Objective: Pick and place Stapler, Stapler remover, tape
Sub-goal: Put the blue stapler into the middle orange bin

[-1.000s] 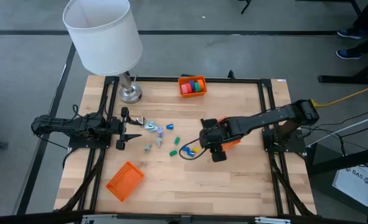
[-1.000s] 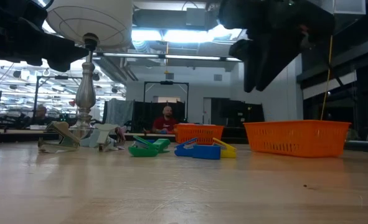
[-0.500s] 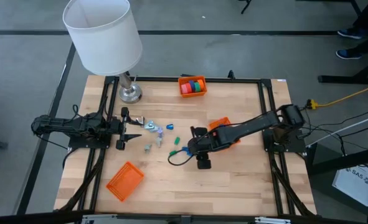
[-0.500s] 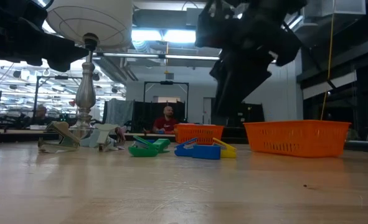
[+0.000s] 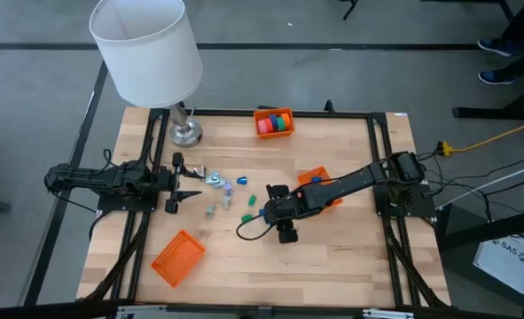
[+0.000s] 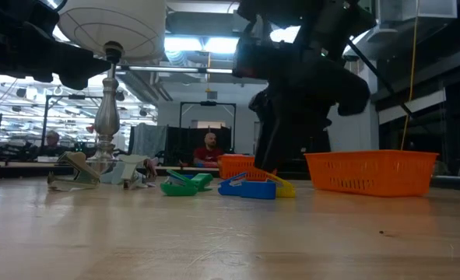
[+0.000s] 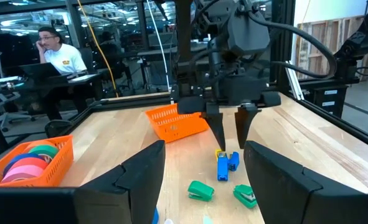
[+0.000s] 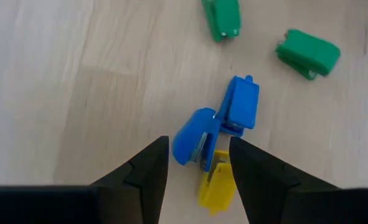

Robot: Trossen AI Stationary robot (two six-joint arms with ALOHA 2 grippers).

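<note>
My right gripper (image 5: 272, 209) is open and points down just above a blue stapler piece (image 8: 199, 138) that lies on the table joined with a second blue piece (image 8: 241, 106) and a yellow one (image 8: 213, 184). The left wrist view shows its fingers (image 7: 215, 127) a little above these pieces (image 7: 224, 165). Two green pieces (image 8: 308, 53) (image 8: 221, 17) lie farther off. Tape rolls (image 5: 275, 121) sit in a small orange basket at the table's far edge. My left gripper (image 5: 187, 182) is open and waits at the table's left side.
An orange basket (image 5: 317, 180) lies partly under my right arm, and another (image 5: 178, 257) lies near the front left. A lamp with a white shade (image 5: 146, 49) stands on its foot (image 5: 185, 133) at the far left. Small metal and bluish pieces (image 5: 217, 182) lie before my left gripper.
My right gripper has gone toward the table's left edge and down, ending over the blue and yellow pieces. The pieces have stayed where they were.
</note>
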